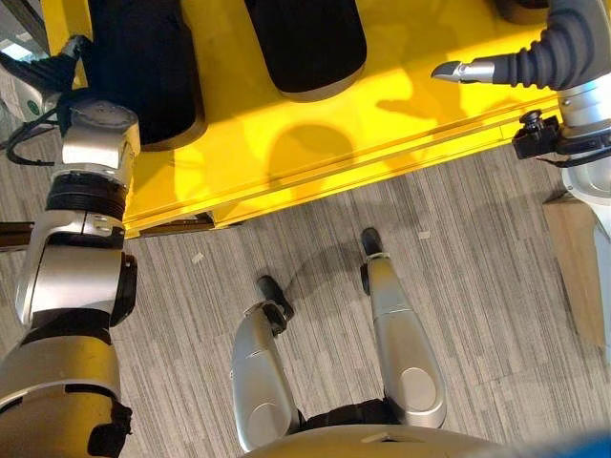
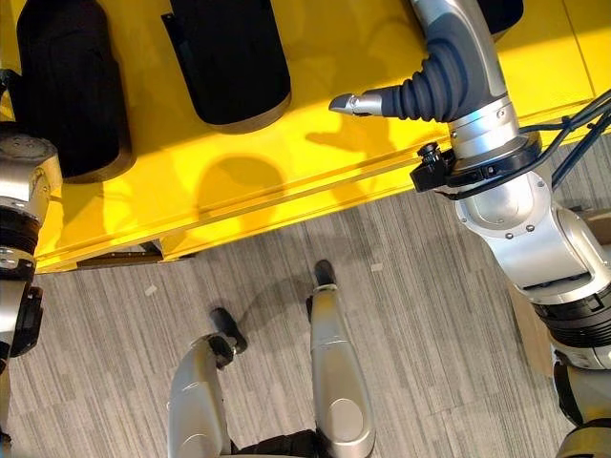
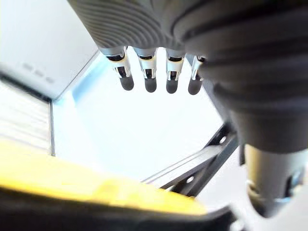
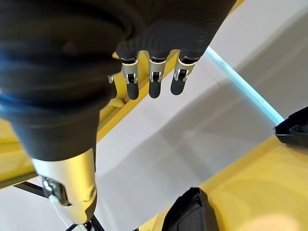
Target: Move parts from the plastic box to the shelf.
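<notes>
Two dark parts (image 1: 305, 43) (image 1: 143, 67) already lie on the yellow shelf (image 1: 382, 124) in the upper half of the frame. Both hands are empty, fingers straight: the right hand (image 2: 368, 102) hovers over the shelf, the left hand (image 3: 149, 72) elsewhere (nothing blocks either).

Yellow shelf (image 1: 382, 124) carrying black parts (image 1: 310, 43).
</notes>
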Robot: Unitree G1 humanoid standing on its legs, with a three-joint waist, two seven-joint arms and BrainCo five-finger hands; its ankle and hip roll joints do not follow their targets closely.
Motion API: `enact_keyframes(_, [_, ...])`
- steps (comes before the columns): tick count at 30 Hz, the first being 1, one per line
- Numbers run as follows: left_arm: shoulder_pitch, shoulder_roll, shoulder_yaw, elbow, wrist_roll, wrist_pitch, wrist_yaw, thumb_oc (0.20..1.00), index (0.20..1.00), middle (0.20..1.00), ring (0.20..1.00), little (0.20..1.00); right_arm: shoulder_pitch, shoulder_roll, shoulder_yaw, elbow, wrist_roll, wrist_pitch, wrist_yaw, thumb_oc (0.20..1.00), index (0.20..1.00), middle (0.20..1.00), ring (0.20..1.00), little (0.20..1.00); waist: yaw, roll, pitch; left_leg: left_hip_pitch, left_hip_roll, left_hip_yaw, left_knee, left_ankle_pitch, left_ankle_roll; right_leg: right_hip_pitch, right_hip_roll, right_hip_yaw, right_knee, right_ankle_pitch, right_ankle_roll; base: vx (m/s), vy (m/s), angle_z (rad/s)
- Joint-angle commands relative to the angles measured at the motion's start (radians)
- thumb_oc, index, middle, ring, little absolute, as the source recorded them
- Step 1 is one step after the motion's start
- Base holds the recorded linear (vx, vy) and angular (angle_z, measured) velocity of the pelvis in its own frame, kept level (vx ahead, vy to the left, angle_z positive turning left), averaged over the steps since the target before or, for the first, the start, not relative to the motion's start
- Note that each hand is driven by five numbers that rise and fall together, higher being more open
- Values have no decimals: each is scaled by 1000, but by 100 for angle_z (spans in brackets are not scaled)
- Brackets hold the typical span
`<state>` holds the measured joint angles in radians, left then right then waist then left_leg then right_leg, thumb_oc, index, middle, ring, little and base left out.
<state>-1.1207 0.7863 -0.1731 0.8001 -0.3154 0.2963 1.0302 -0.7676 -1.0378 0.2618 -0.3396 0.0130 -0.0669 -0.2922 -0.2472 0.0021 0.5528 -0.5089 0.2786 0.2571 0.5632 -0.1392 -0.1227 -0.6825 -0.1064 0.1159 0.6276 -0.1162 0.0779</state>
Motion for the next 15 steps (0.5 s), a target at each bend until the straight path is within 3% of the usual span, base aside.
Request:
enact_keyframes(1, [25,28,19,-64,26,-139,141,1000,1000,1000,1000,1000,32,63,-55,-56,-56,-32,-66,1000,1000,1000,1000,1000,5,-24,-64,-58,-36,-3,6,19,43,33,-13,-94,1,-32,-18,0,0,0])
enact_keyframes(3, [22,27,42,-95,143,-203,245,1000,1000,1000,1000,1000,45,75,-64,-60,-68,-35,-83,1000,1000,1000,1000,1000,7,-27,-65,-56,-36,-4,4,18,43,35,-11,-94,3,-34,-18,12,-37,2])
enact_keyframes(5, [17,42,44,-123,269,-241,277,1000,1000,1000,1000,1000,61,82,-70,-62,-72,-41,-89,1000,1000,1000,1000,1000,7,-28,-68,-55,-34,-1,3,17,43,37,-12,-95,-2,-32,-17,6,-29,3])
enact_keyframes(9, [39,59,49,-263,437,-258,339,1000,1000,1000,1000,1000,113,87,-94,-70,-82,-66,-93,1000,1000,1000,1000,1000,15,-28,-68,-56,-37,-4,-1,14,41,40,-12,-97,-5,-35,-18,2,-24,6])
enact_keyframes(15, [217,18,73,-603,599,-325,182,1000,1000,1000,1000,1000,180,134,-108,-81,-157,-70,-128,1000,1000,1000,1000,1000,51,-27,-68,-66,-46,-13,-14,37,56,39,-14,-111,-8,-22,-25,-40,-65,2])
